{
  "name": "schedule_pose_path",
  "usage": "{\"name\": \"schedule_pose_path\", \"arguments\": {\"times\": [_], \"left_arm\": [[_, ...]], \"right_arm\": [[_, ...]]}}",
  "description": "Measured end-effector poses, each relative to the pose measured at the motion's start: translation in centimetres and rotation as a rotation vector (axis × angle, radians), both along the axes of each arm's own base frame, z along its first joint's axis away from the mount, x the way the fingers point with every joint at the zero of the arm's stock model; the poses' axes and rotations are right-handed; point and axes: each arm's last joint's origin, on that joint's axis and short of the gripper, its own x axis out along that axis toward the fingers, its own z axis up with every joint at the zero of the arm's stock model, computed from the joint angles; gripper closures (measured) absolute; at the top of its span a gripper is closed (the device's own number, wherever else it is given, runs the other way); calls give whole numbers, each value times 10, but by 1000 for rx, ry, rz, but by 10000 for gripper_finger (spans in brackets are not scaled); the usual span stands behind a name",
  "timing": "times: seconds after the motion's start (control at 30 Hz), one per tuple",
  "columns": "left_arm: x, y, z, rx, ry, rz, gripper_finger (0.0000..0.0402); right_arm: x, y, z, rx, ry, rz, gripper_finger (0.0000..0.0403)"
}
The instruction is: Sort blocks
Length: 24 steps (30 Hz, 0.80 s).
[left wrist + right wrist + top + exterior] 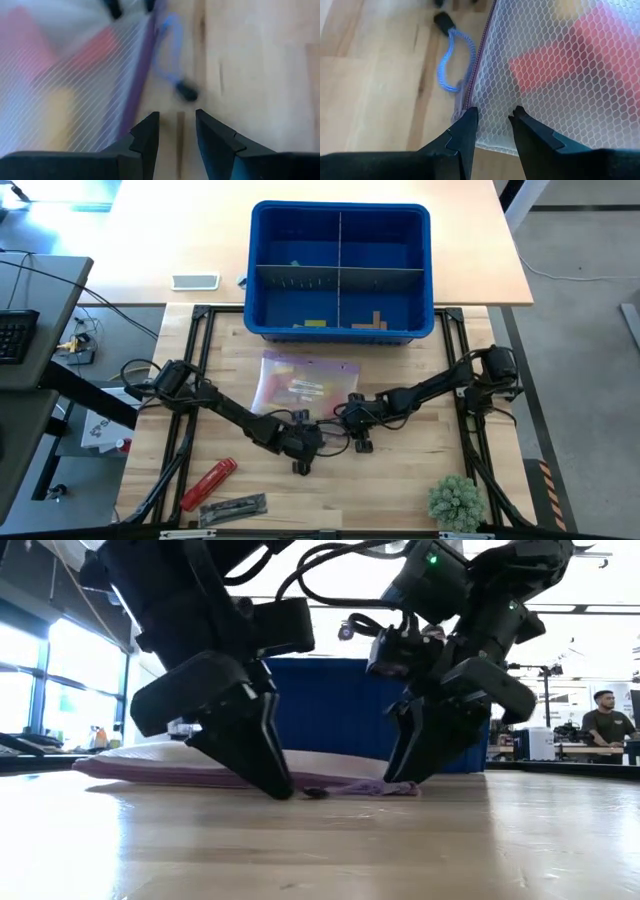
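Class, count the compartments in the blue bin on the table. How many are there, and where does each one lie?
4. The blue bin is split by dividers into four compartments: far left, far right, near left, near right.

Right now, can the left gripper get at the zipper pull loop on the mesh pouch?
Probably yes. The left gripper stands open just short of the blue pull loop, bare wood between. The right gripper sits at the mesh pouch edge, seemingly aside.
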Motion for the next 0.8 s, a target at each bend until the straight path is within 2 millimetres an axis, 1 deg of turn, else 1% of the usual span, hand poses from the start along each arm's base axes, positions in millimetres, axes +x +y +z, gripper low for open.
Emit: {"name": "schedule_pose_path", "arguments": {"times": [0.13, 0.2, 0.3, 0.4, 0.5, 0.57, 0.67, 0.8], "left_arm": [[-5, 2, -1, 20, 42, 41, 296], [-6, 2, -1, 19, 40, 54, 296], [-5, 2, 6, -23, 2, 83, 296], [0, -1, 20, -93, -114, 89, 296], [11, -6, 36, -132, -285, 106, 300], [17, -6, 40, -148, -359, 125, 308], [26, -2, 25, -141, -392, 135, 322], [36, 6, 3, -117, -339, 159, 339]], "right_arm": [[-3, 6, -1, 0, 19, 19, 289], [-4, 8, -2, 2, 21, 22, 289], [-4, 9, -2, 5, 23, 21, 289], [-4, 9, -2, 7, 24, 7, 289], [-4, 9, -3, -1, 17, 8, 289], [-3, 9, -3, -3, 10, 11, 289], [-2, 9, -2, -4, -4, 16, 289], [-2, 9, -2, -12, -9, 23, 289]]}}
